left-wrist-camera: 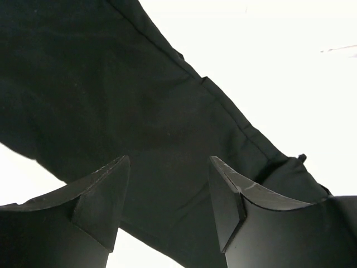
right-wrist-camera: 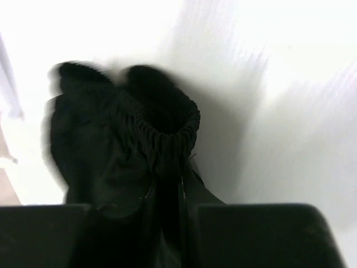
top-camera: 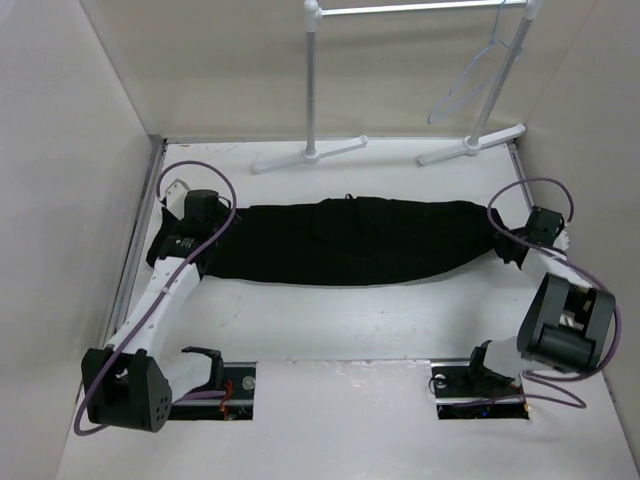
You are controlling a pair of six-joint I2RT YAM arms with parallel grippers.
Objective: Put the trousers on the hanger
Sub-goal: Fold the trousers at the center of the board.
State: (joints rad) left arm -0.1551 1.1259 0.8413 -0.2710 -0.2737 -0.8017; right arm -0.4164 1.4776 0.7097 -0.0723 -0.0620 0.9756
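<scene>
Top, arms: both bases sit at near edge of tabletop [top-camera: 380, 320]; each arm reaches fwd to one end of the cloth.
Top, L claw [top-camera: 190, 222]: at left end of trousers [top-camera: 350, 240], over the fabric edge; can't tell its state fr here.
Top, R claw [top-camera: 512, 243]: at right end of trousers, touching the fabric.
Top, trousers: flat on tabletop, a long black band stretched left-right betw the 2 claws.
Top, rack [top-camera: 313, 90]: white poles at far side, feet on tabletop just behind trousers.
Top, hanger [top-camera: 468, 70]: pale, thin, hooked on rack rail at far right, hangs tilted, well apart fr trousers.
L wrist, L claw [left-wrist-camera: 167, 164]: fingers [left-wrist-camera: 103, 195] apart w/ a wide gap, nothing pinched.
L wrist, trousers [left-wrist-camera: 111, 84]: black fabric runs diagonally under the fingers, seam visible; white tabletop on both sides.
R wrist, R claw [right-wrist-camera: 179, 195]: fingers together, clamped on the gathered edge of trousers [right-wrist-camera: 111, 145].
R wrist, trousers: bunched up beyond the fingertips, ribbed elastic band curled into a loop; partly blurred, white tabletop around.
</scene>
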